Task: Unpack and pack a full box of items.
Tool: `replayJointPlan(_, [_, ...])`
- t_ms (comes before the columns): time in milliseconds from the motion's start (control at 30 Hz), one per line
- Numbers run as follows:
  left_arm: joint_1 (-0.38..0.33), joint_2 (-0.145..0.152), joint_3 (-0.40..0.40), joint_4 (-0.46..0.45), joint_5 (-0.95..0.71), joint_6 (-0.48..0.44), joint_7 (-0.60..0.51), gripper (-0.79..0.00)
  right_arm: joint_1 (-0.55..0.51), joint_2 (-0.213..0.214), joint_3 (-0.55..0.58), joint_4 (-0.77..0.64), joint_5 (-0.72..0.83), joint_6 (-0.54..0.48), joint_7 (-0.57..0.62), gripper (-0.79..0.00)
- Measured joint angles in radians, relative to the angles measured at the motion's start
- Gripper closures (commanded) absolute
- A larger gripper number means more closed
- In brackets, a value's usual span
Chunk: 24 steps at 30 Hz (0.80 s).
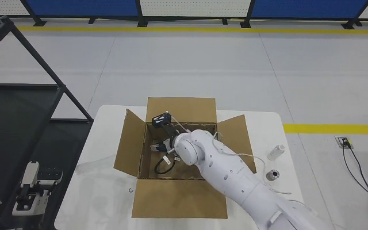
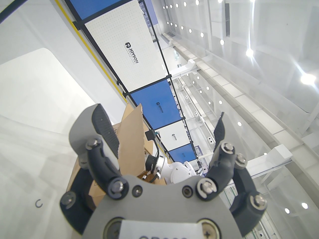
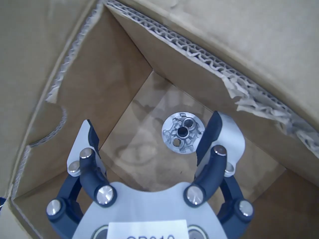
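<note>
The right arm (image 1: pixel 221 169) stretches across the near right corner of the cardboard box (image 1: pixel 181 109) and bends down into it, its wrist above the rim. From its wrist view the right gripper (image 3: pixel 151 119) points at the box floor with the jaws spread wide and nothing between them. A metal disc (image 3: pixel 183 135) with a dark centre hole lies flat on the floor just ahead of the jaws, close beside the inner face of one finger (image 3: pixel 211 130) and apart from the other. Corrugated walls rise around the gripper on all sides.

The left gripper (image 2: pixel 160 111) is tipped upward toward the ceiling, its jaws released and holding nothing. An upright flap (image 2: pixel 132 135) of the box stands beyond the jaws, nearer one finger, and the other arm's white casing shows farther off between them.

The top view gives the white table (image 1: pixel 103 172) around the box: a white bottle (image 1: pixel 276 152) lies on its side and a small metal part (image 1: pixel 273 173) sits just beside it, both well apart from the jaws, on the arm's side of the box. A C-shaped ring (image 1: pixel 131 191) lies on the table at the box's opposite side; the left wrist view catches it (image 2: pixel 38 204) too, off to the side of the jaws.
</note>
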Motion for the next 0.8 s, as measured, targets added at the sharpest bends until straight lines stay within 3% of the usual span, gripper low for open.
replayJointPlan(167, [0.0, 0.0, 0.0, 0.0, 0.0, 0.0, 0.0, -0.785, -0.164, 0.104, 0.133, -0.353, -0.172, 0.066, 0.099, -0.785])
replayJointPlan(367, [0.0, 0.0, 0.0, 0.0, 0.0, 0.0, 0.0, -0.785, -0.369, 0.186, 0.311, -0.725, -0.356, 0.1, 0.188, -0.785])
replayJointPlan(567, [0.0, 0.0, 0.0, 0.0, 0.0, 0.0, 0.0, -0.785, -0.544, 0.232, 0.523, -0.991, -0.457, 0.142, 0.206, -0.785])
replayJointPlan(800, [0.0, 0.0, 0.0, 0.0, 0.0, 0.0, 0.0, -0.785, -0.71, 0.263, 0.776, -1.152, -0.446, 0.156, 0.244, -0.785])
